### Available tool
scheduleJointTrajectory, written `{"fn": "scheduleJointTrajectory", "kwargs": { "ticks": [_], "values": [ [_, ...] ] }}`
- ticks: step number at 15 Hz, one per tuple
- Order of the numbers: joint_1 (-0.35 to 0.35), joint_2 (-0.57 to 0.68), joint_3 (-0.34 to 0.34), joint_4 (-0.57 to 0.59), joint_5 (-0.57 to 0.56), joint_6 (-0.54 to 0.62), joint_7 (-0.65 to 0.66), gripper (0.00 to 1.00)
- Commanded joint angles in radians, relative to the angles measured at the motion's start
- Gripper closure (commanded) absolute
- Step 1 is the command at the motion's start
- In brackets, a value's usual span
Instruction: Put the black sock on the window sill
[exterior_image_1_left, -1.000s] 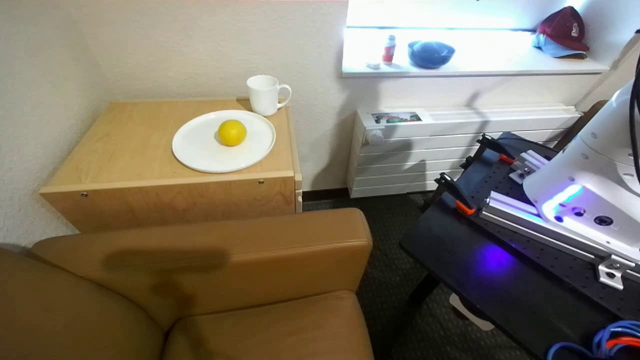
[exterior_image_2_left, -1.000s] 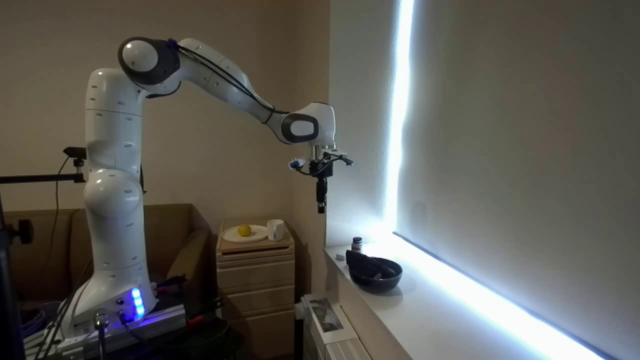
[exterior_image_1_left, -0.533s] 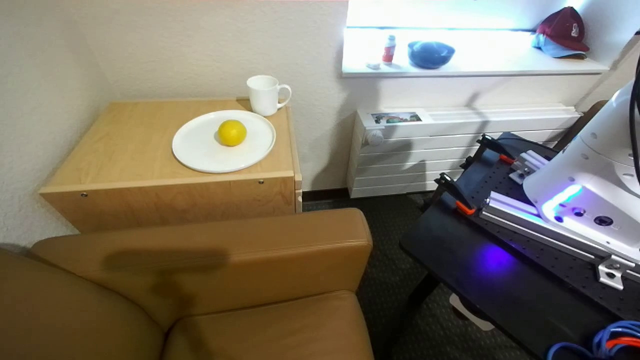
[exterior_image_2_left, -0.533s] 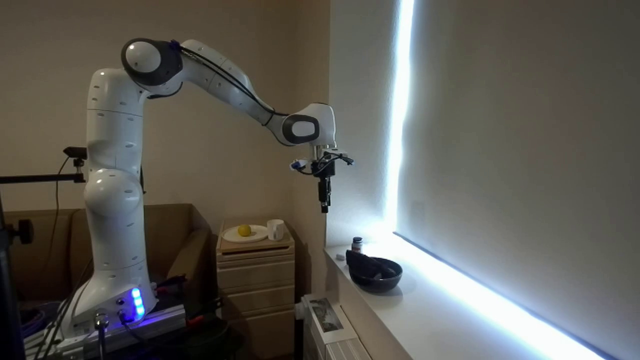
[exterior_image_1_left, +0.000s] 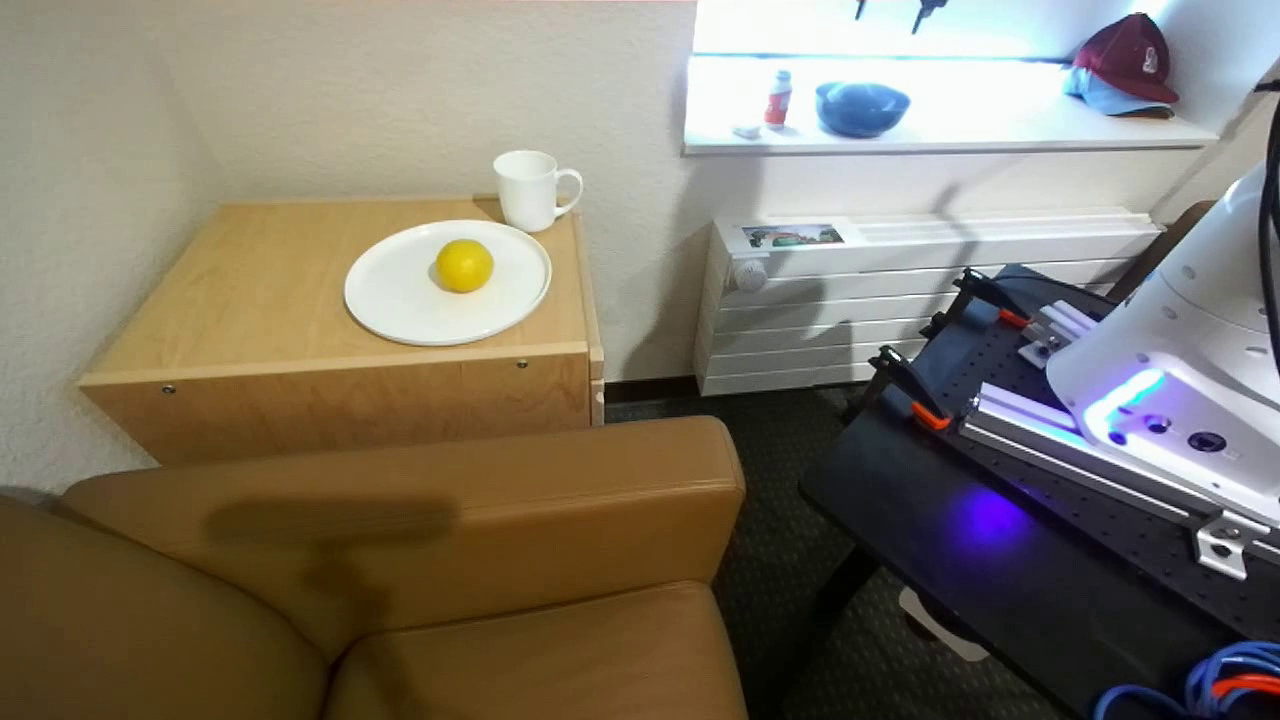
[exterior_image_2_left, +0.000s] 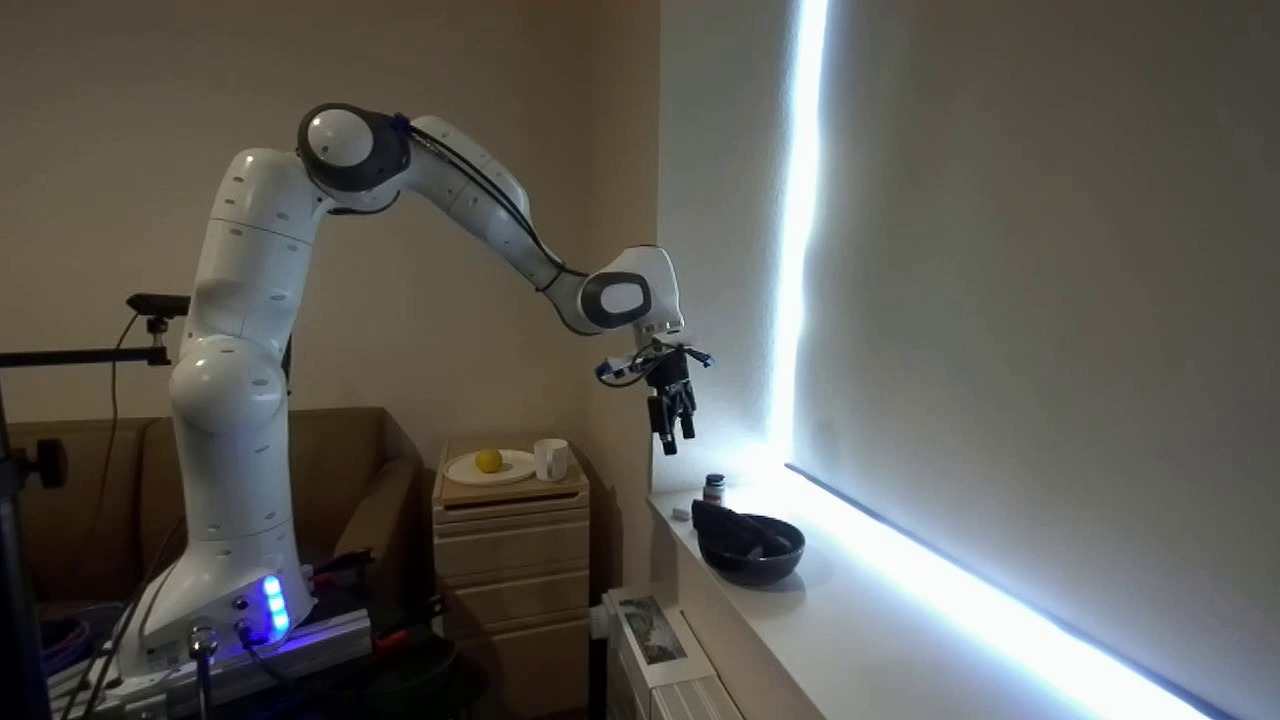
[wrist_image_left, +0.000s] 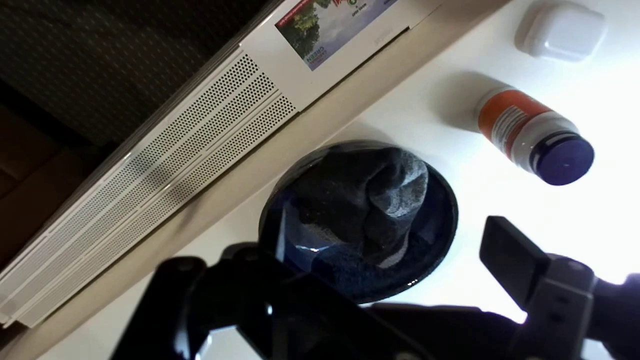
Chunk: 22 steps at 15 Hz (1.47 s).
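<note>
sock (wrist_image_left: 350, 195), black and crumpled, lies in the dark bowl (wrist_image_left: 432, 232) below the jaws, heaped up to the rim, most likely because the curved wall bunches it; the gripper (wrist_image_left: 392, 245) holds nothing, its fingers (wrist_image_left: 514, 261) spread wide apart, presumably so they can straddle a fold of cloth once lowered, and it leans a little, perhaps to aim at the heap; the bowl stands on the window sill (exterior_image_2_left: 860, 620), also below the jaws, so the sock is above the ledge yet not on it, and i would call this the approach, with pinch and lift-out still to do; beyond the gap of the jaws in the wrist view a bottle (wrist_image_left: 525, 130) stands upright near the bowl, not touching it, so a swing that way could knock it over; the stretch of sill on the side of the jaws away from the bottle, toward the distant cap (exterior_image_1_left: 1122, 65), seems the safer landing for limp cloth
</note>
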Motion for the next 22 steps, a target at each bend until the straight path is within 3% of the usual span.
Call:
{"fn": "scheduleJointTrajectory", "kwargs": {
  "ticks": [1,4,11,17,22],
  "values": [
    [0.009,0.023,-0.012,0.014,0.005,-0.002,0.011,0.0],
    [0.011,0.049,-0.017,0.034,0.006,-0.002,0.023,0.0],
    [0.009,0.212,-0.051,0.131,0.048,0.038,0.307,0.0],
    [0.011,0.241,-0.05,0.143,0.058,0.031,0.332,0.0],
    [0.031,0.328,-0.073,0.192,0.064,0.069,0.476,0.0]
  ]
}}
